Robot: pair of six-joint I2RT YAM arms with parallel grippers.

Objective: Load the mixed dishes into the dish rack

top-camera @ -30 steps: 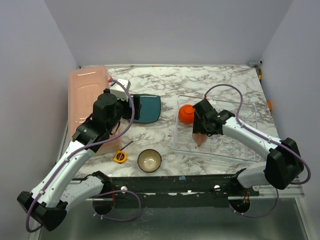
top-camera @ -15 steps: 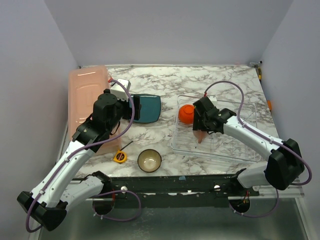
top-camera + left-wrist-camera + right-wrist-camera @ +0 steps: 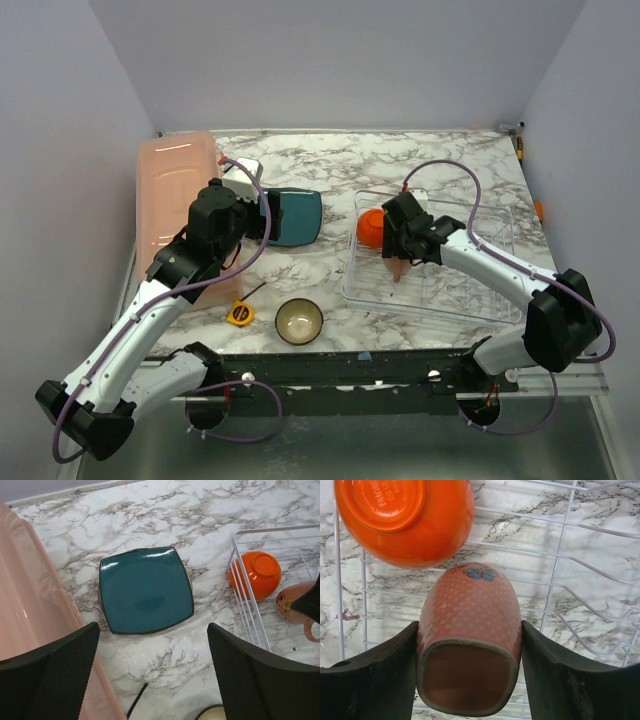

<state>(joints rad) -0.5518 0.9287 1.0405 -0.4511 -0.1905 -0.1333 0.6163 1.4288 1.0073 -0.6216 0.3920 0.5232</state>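
Between the pads of the right gripper (image 3: 470, 632) lies the pinkish-tan mug (image 3: 470, 600), on its side with its base toward the wrist. The pads sit flush on both flanks; clamped or merely flanked, we cannot tell. Just past its mouth we note the orange bowl (image 3: 405, 520), upside down. Both are inside the dish rack (image 3: 470, 295). The left gripper (image 3: 152, 635) hangs spread wide and empty above the teal plate (image 3: 145, 590), which lies flat on the marble beside the salmon-pink tub (image 3: 20, 605).

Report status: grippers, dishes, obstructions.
Left gripper open over teal plate. Right gripper astride mug in dish rack, grip unclear. Orange bowl racked, brown bowl outside. Nothing blocking.
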